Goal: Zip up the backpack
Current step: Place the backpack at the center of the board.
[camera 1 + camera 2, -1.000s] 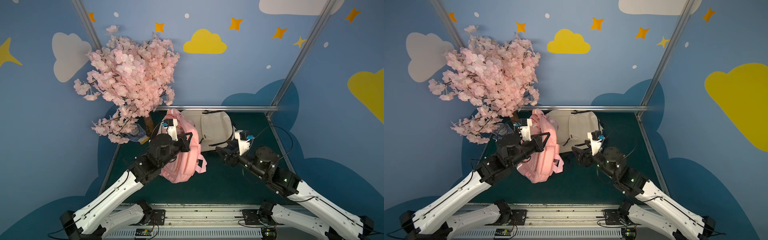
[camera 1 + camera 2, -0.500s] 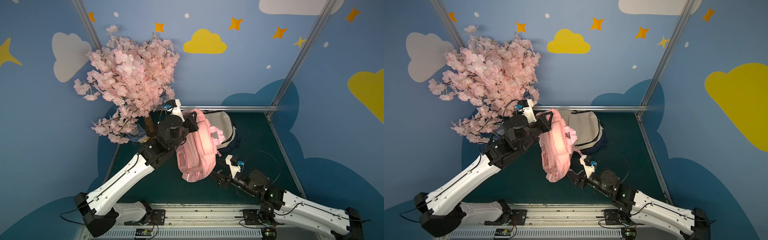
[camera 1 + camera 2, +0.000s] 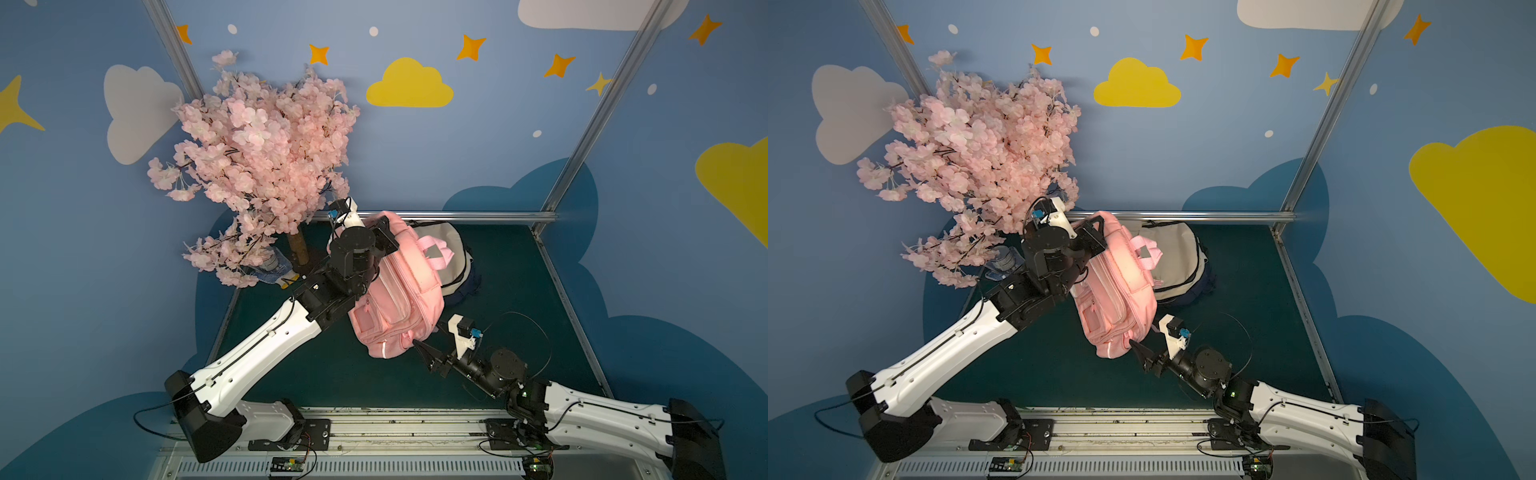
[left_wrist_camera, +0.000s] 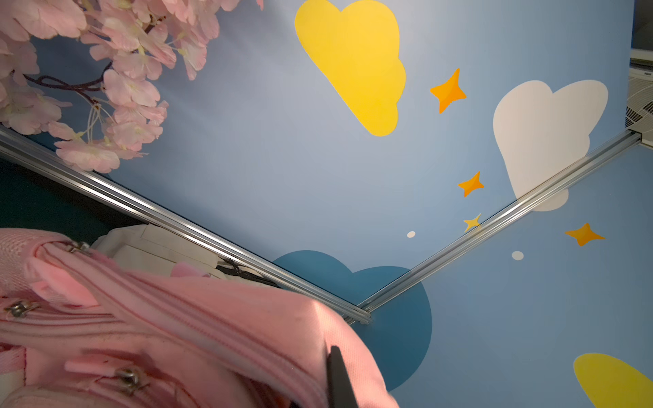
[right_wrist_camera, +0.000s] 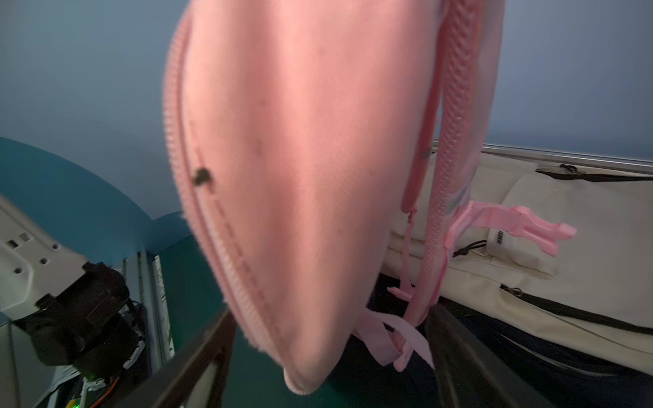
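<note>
Backpack [image 3: 399, 299] now aloft — left arm [image 3: 266, 345] high, right gripper [image 3: 424, 353] beneath

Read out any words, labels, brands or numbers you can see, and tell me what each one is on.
None can be read.
Tag on the cream backpack: dark print, too blurred to read.
Bottle: any label print too small to read.
</note>
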